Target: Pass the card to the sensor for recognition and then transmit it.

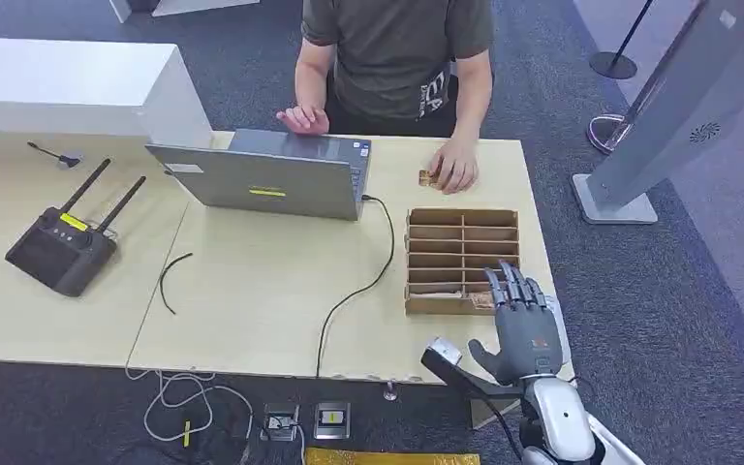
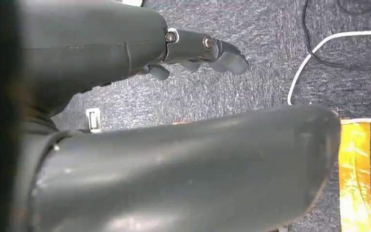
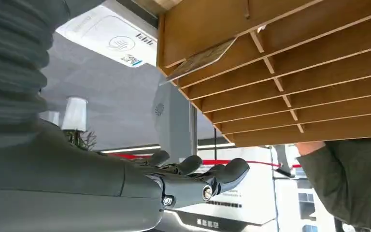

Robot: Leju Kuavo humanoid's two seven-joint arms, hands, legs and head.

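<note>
We see the thin patterned card [image 1: 481,300] leaning in the near row of the brown slotted wooden organiser [image 1: 462,260] on the counter [image 1: 252,291] | right hand [image 1: 523,320] hovers over it, empty, fingers spread | left hand [image 2: 198,53] hangs, fingers extended, empty | card likely light, stiff, slick: pinch its raised edge
</note>
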